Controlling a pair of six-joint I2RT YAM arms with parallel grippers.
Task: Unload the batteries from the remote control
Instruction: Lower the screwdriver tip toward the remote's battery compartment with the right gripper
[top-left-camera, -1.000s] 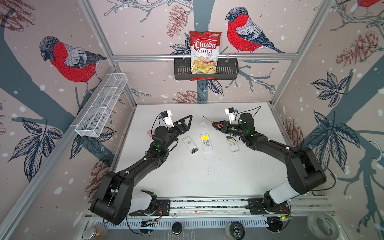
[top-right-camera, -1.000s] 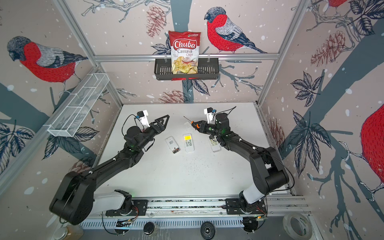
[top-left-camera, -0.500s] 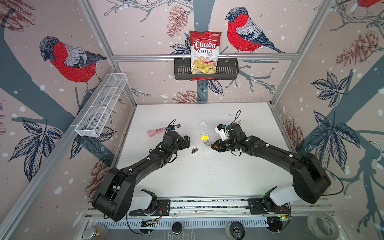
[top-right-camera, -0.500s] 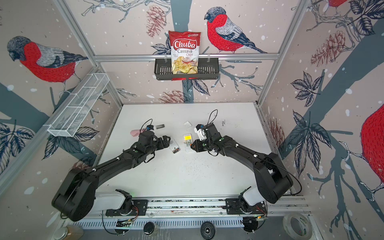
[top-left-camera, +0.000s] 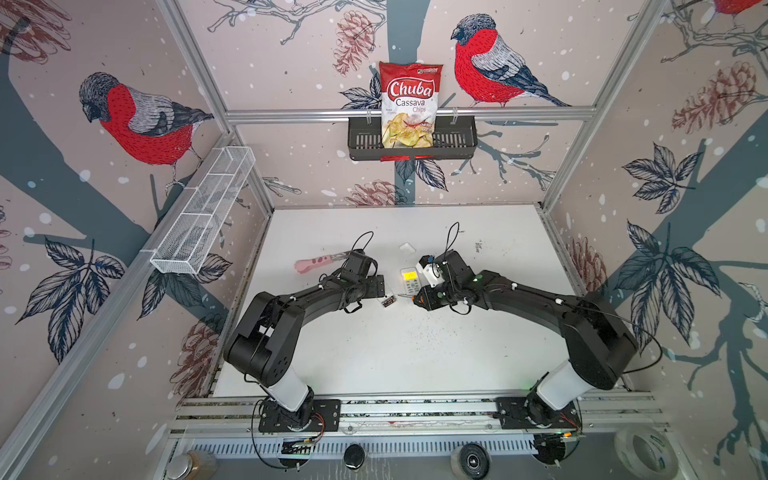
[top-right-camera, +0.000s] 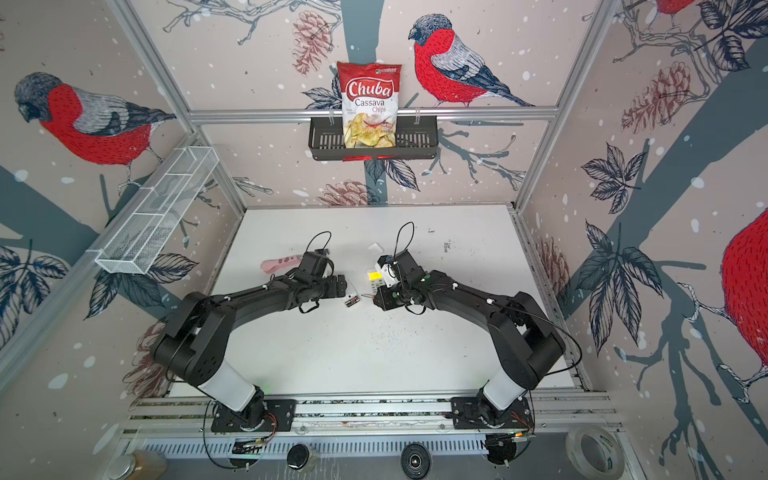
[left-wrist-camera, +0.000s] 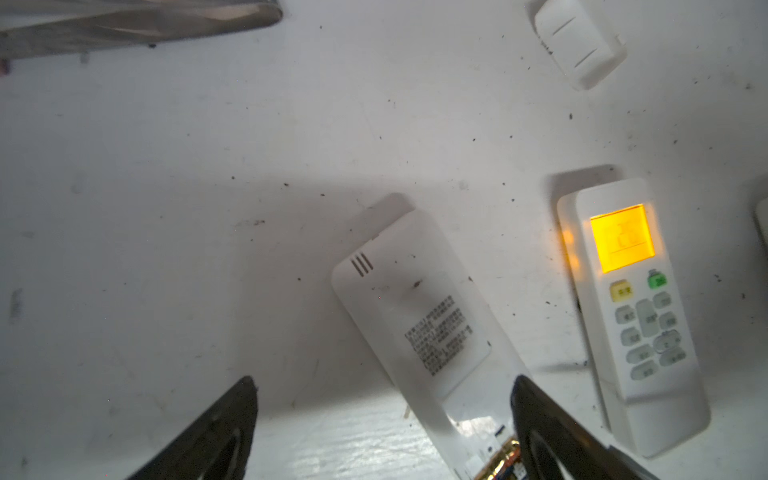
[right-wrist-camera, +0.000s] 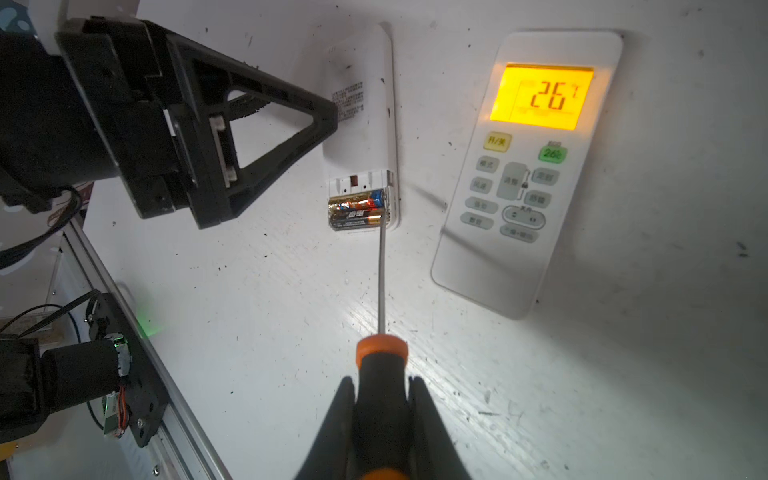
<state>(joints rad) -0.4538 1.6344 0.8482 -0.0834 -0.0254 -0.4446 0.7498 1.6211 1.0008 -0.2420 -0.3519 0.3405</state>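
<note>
Orange and black on its handle, the screwdriver (right-wrist-camera: 381, 357) sits clenched in the right claw (right-wrist-camera: 380, 388), its thin shaft running straight out to the batteries (right-wrist-camera: 355, 214). The tip meets the gold end of the nearer cell; whether it has got under the cell or only rests against it I cannot tell.

The cell is round and slick, so a levering push could send the tip skating off into the bay wall or a contact. The handle is round too, and with only two fingers pinching it, it may twist under load. The left claw (left-wrist-camera: 382, 399) stands released, its fingers spread to either side of the open remote (left-wrist-camera: 415, 316), and no firm contact shows. Unpinned, the remote would probably slide across the counter (right-wrist-camera: 582, 374) instead of giving up a cell. A cell that pops free could also roll away.

Both cells lie flat, side by side, in the uncovered bay at the remote's near end. Their long axes run across the remote's length, roughly square to the shaft. The nearer cell's gold end faces the lit remote (right-wrist-camera: 528, 166), which lies face up just beside. The farther cell seems turned the opposite way. Beyond them the loose battery cover (left-wrist-camera: 577, 45) rests well apart.
</note>
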